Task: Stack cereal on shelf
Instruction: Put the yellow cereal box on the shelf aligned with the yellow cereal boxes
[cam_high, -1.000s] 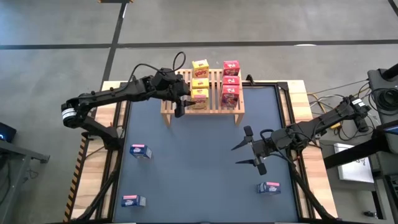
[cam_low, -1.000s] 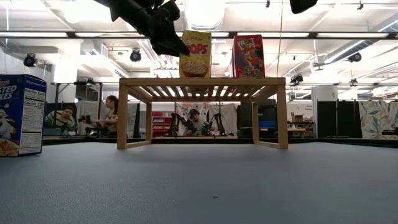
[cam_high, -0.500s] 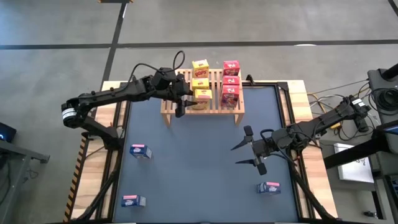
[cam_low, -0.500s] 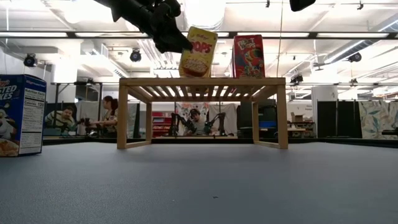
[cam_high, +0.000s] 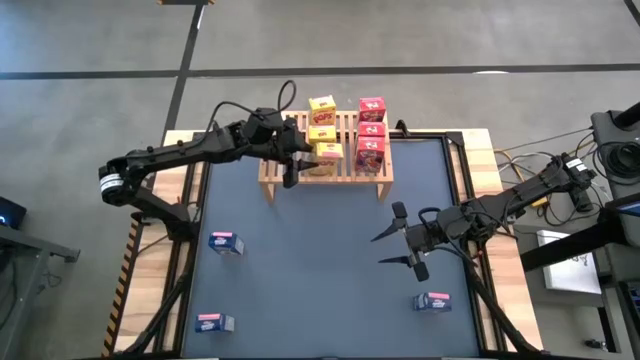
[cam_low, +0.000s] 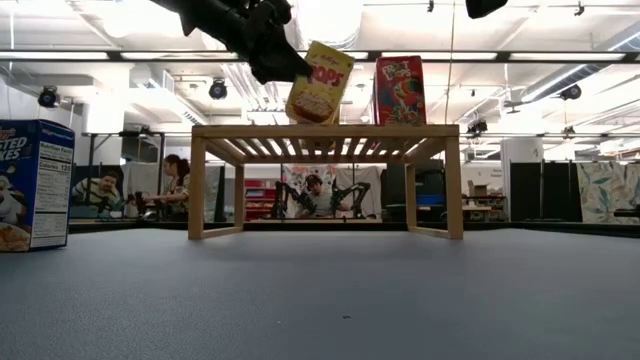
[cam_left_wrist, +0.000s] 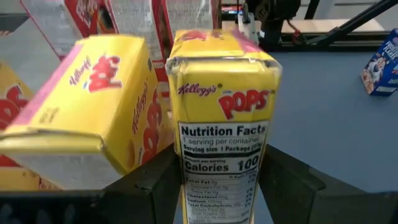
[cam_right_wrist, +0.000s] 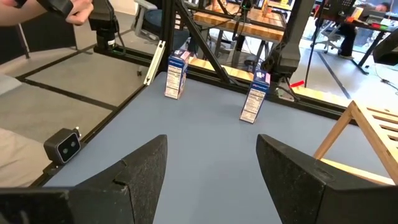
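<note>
- Left hand (cam_high: 303, 153) clamps the small yellow Pops cereal box (cam_low: 318, 82), tipped further than a second ago, over the light wooden slatted shelf (cam_low: 325, 131)
- Right hand (cam_high: 398, 238) gapes empty, near shelf
- Blue box (cam_low: 33, 185) is cut off

The yellow cereal box (cam_low: 318, 82) in my left end effector (cam_high: 303, 153) now leans over toward the red box (cam_low: 399, 90), its base lifting off the shelf (cam_low: 325, 131).
</note>
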